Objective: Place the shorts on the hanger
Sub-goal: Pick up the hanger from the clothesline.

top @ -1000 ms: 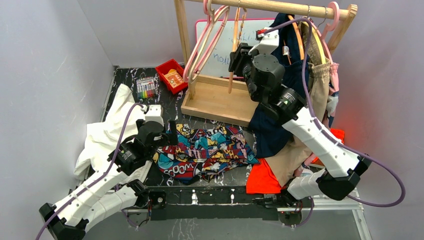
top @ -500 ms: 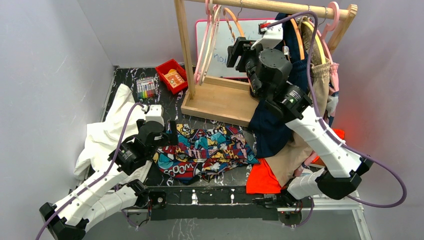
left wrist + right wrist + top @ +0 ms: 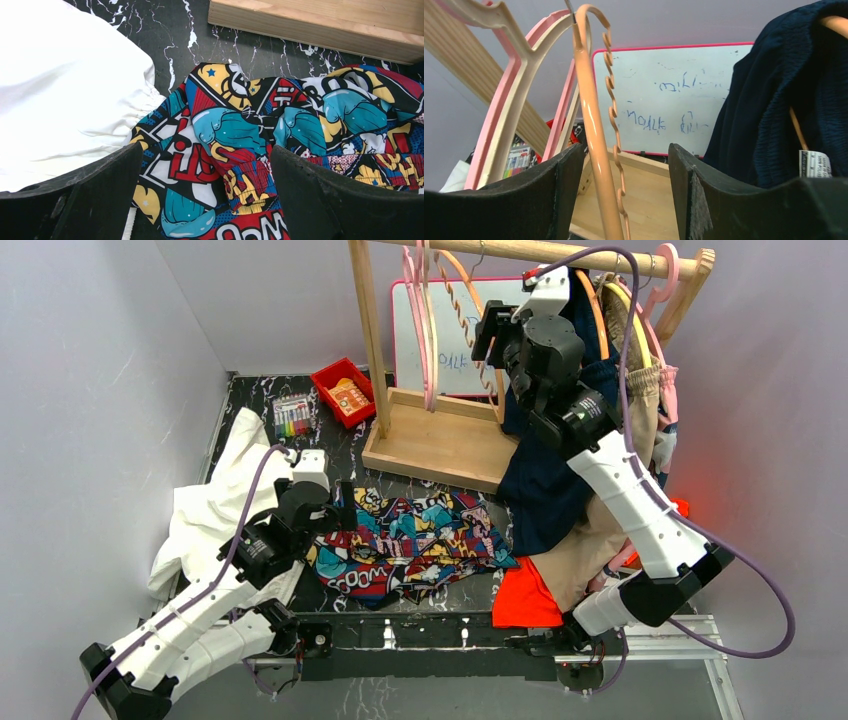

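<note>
The comic-print shorts (image 3: pixel 410 540) lie crumpled on the black table in front of the rack; they also show in the left wrist view (image 3: pixel 235 130). My left gripper (image 3: pixel 340 515) hovers open just above their left part, jaws wide apart (image 3: pixel 205 150), touching nothing. The light-orange hanger (image 3: pixel 463 312) hangs by its hook from the wooden rod. My right gripper (image 3: pixel 488 340) is raised beside it. In the right wrist view the hanger (image 3: pixel 591 125) stands between the open jaws (image 3: pixel 624 150), close to the left finger (image 3: pixel 566 190), not clamped.
The wooden rack has a base (image 3: pixel 440 440) and a rod (image 3: pixel 540 252). Pink hangers (image 3: pixel 428 330) hang left of the orange one. A whiteboard (image 3: pixel 445 355) is behind. A dark navy garment (image 3: pixel 540 480) hangs right. White cloth (image 3: pixel 215 495), red bin (image 3: pixel 343 390), orange cloth (image 3: pixel 520 600).
My right gripper has moved up and to the right toward the rod. The pink hangers have swung back to hang straight. The left arm and the shorts have not moved.
</note>
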Robot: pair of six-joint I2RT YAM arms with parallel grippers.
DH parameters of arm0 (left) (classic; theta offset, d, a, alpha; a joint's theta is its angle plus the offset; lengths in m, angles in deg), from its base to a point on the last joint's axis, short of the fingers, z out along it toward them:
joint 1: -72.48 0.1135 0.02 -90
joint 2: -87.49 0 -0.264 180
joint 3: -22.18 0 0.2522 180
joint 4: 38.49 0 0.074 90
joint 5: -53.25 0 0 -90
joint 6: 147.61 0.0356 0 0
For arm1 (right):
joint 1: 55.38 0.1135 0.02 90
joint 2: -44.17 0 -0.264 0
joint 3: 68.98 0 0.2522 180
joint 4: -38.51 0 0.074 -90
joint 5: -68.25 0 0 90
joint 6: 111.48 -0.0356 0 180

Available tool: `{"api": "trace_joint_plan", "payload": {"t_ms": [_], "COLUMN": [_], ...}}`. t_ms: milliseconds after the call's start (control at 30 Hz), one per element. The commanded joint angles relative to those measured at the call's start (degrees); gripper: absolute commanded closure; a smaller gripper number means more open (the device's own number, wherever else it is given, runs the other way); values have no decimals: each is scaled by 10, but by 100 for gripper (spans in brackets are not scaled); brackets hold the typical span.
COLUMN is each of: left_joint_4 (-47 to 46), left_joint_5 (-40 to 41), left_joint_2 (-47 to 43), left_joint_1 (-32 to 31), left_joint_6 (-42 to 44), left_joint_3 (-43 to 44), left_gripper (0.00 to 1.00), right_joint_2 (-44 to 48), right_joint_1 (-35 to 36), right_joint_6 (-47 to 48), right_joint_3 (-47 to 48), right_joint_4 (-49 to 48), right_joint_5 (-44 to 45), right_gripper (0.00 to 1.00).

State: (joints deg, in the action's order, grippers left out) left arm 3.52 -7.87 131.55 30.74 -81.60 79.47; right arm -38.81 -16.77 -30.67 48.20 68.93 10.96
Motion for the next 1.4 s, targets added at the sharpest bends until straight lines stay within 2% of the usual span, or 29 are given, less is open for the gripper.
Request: {"api": "trace_joint_plan", "payload": {"t_ms": [0, 200, 400, 467, 867, 1000, 1367], "left_joint_4": [-10, -11, -12, -12, -15, -16, -18], "left_joint_5": [-3, -6, -9, -9, -20, -22, -25], "left_joint_2": [3, 4, 5, 5, 8, 7, 6], "left_joint_1": [3, 3, 3, 3, 3, 3, 3], "left_joint_6": [7, 8, 8, 8, 10, 10, 11], "left_joint_3": [2, 3, 2, 2, 2, 1, 1], "left_gripper": [2, 2, 2, 2, 2, 2, 2], "right_joint_2": [16, 2, -28, -38, -92, -104, -94], "right_joint_1": [-12, -23, -31, -32, -38, -40, -41], "right_joint_6": [-1, -1, 2, 1, 10, 9, 16], "right_joint_3": [15, 28, 60, 68, 116, 127, 129], "right_joint_4": [-25, -30, -29, -28, -30, -33, -66], "right_joint_5": [-54, -75, -77, -77, -73, -74, -96], "right_gripper": [30, 33, 46, 48, 42, 44, 82]}}
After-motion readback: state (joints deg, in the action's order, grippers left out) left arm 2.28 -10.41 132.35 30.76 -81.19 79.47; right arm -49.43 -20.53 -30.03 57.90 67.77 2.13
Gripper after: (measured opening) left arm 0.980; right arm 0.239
